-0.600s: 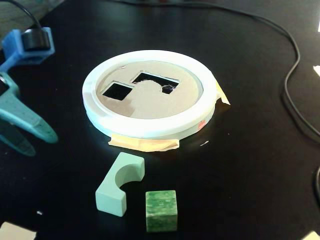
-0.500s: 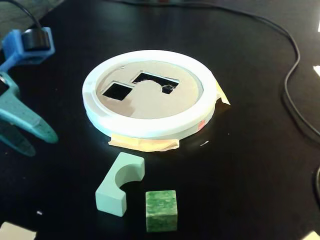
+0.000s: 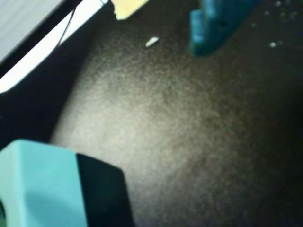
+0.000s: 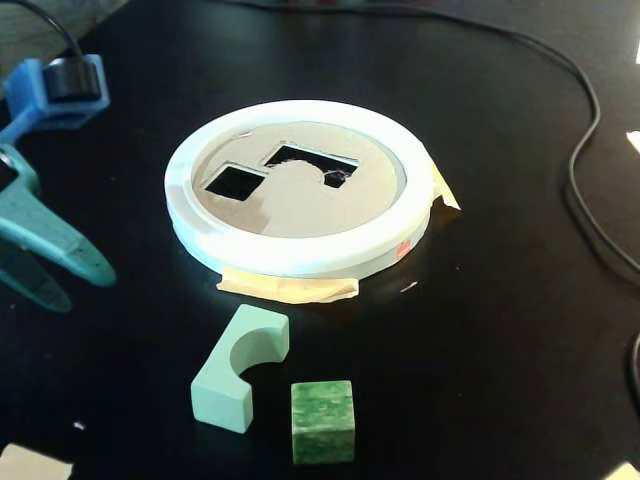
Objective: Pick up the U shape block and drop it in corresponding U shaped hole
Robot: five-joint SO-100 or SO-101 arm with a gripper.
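Note:
The pale mint U shape block [image 4: 238,370] lies on the black table in front of the disc in the fixed view. A darker marbled green cube [image 4: 323,421] sits just to its right. The tan disc with a white ring rim [image 4: 300,255] holds the U shaped hole [image 4: 310,162] and a smaller square hole [image 4: 235,181]. My teal gripper [image 4: 88,290] reaches in from the left edge, well left of the block, open with nothing between its fingers. The wrist view shows only teal gripper parts, table and an edge of the white rim with yellow tape; block and hole are out of that view.
Yellow masking tape [image 4: 290,288] sticks out under the disc's front. A black cable [image 4: 590,160] curves along the right side. The blue camera mount [image 4: 55,85] sits at the far left. Paper scraps [image 4: 30,465] lie at the front corners.

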